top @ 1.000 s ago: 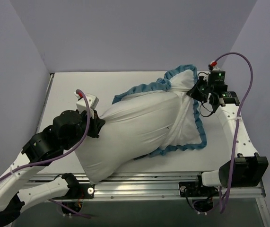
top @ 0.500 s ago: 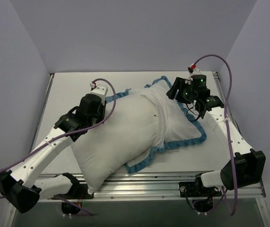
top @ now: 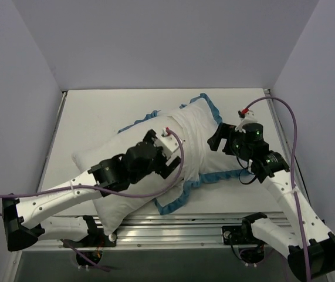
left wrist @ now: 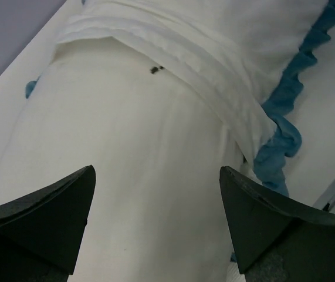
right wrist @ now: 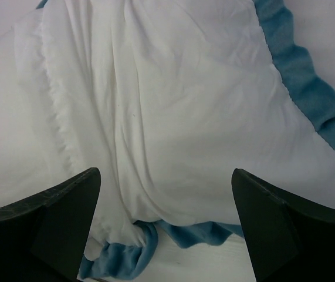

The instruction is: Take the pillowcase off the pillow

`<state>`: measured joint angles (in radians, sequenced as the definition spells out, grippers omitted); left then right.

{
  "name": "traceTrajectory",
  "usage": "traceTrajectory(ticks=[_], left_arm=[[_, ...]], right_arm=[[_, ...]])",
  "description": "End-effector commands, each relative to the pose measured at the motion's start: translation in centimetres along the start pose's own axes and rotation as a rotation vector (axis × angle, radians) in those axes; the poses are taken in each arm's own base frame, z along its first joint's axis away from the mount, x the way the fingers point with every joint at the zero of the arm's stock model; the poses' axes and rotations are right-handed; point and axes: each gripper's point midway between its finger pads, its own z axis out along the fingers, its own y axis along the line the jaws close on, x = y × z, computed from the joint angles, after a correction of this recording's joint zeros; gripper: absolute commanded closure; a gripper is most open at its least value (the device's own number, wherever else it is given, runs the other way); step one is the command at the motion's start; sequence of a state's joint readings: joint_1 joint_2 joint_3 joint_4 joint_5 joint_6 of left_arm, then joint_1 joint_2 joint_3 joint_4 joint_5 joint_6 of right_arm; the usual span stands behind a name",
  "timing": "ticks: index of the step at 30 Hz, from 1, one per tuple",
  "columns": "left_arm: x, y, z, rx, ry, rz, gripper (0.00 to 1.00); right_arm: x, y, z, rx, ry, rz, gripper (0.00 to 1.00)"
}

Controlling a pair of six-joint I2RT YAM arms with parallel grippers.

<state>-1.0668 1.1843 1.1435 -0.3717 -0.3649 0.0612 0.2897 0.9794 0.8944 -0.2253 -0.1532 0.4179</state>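
The plump white pillow (top: 91,163) lies diagonally on the table, its lower-left half bare. The pillowcase (top: 199,126), white face up with teal ruffle (top: 173,203), still covers its upper-right end. My left gripper (top: 166,154) hovers open over the pillow's middle. In the left wrist view the left gripper (left wrist: 156,176) spans bare pillow (left wrist: 126,147) just short of the pillowcase hem (left wrist: 185,47). My right gripper (top: 219,140) stands open beside the pillowcase's right side. In the right wrist view the right gripper (right wrist: 166,173) frames the wrinkled pillowcase (right wrist: 185,106) and holds nothing.
The white table (top: 91,111) is enclosed by lilac walls on three sides. A metal rail (top: 173,226) runs along the near edge, and the pillow's lower corner reaches it. Purple cables loop from both arms.
Both grippers have opened and let go of the fabric. The left arm swung from the pillow's left end over its middle. The right arm drew back toward the near side, and the pillowcase settled flat.
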Motion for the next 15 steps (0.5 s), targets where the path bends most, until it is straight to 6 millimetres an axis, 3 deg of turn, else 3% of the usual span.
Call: traceTrajectory(ticks=[1, 4, 9, 11, 15], left_arm=[[1.3, -2.4, -0.5, -0.028, -0.004, 0.15, 0.06], [4.5, -5.3, 0.5, 0.007, 0.057, 0.22, 0.06], [8.9, -7.6, 2.9, 0.007, 0.132, 0.222, 0.06], [9.5, -7.6, 3.8, -0.028, 0.118, 0.193, 0.06], [12.4, -6.9, 5.7, -0.125, 0.15, 0.166, 0.06]], right_arm=[[1.5, -0.4, -1.2, -0.001, 0.008, 0.006, 0.11], [2.8, -0.5, -1.9, -0.022, 0.019, 0.021, 0.09], [4.5, -1.1, -2.4, -0.019, 0.038, 0.021, 0.07], [4.9, -1.2, -2.4, -0.019, 0.043, 0.026, 0.07], [5.6, -0.9, -2.5, -0.045, 0.055, 0.046, 0.05]])
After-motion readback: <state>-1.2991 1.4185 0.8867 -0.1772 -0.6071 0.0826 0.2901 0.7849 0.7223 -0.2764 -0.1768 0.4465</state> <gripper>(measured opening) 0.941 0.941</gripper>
